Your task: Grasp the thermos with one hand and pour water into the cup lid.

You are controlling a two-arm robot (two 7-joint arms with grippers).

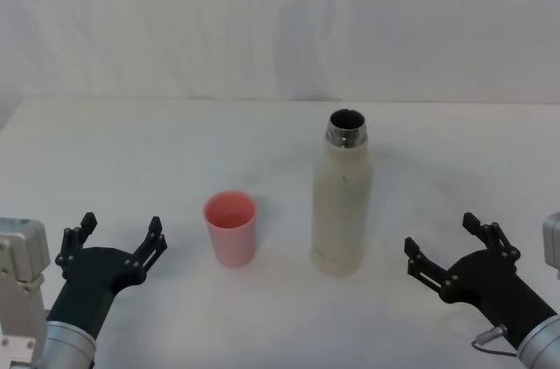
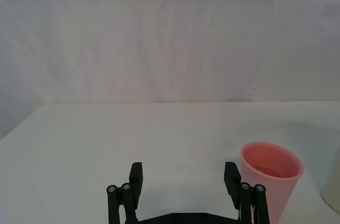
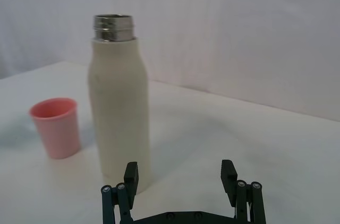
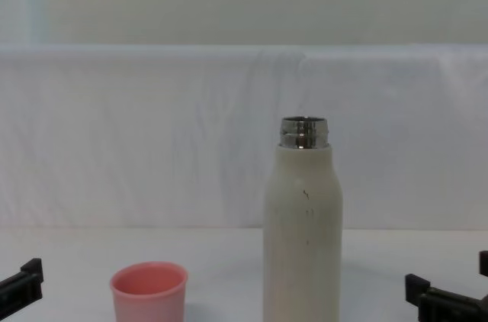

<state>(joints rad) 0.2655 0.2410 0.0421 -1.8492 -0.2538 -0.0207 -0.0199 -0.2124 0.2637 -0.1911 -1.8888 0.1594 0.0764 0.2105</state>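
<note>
The cream-white thermos (image 1: 342, 203) stands upright in the middle of the white table, its steel neck open; it also appears in the right wrist view as thermos (image 3: 118, 102) and in the chest view as thermos (image 4: 302, 223). To its left, a hand's width away, sits the pink cup lid (image 1: 231, 227), upright and mouth up, seen too as cup lid (image 2: 270, 179), cup lid (image 3: 55, 127) and cup lid (image 4: 149, 291). My right gripper (image 1: 444, 249) is moving, open, near the table, right of the thermos and apart from it. My left gripper (image 1: 121, 236) is open, left of the cup lid.
A white cloth backdrop (image 1: 280, 28) rises behind the table's far edge. The white tabletop (image 1: 131, 150) stretches bare between the objects and that edge, and out to both sides.
</note>
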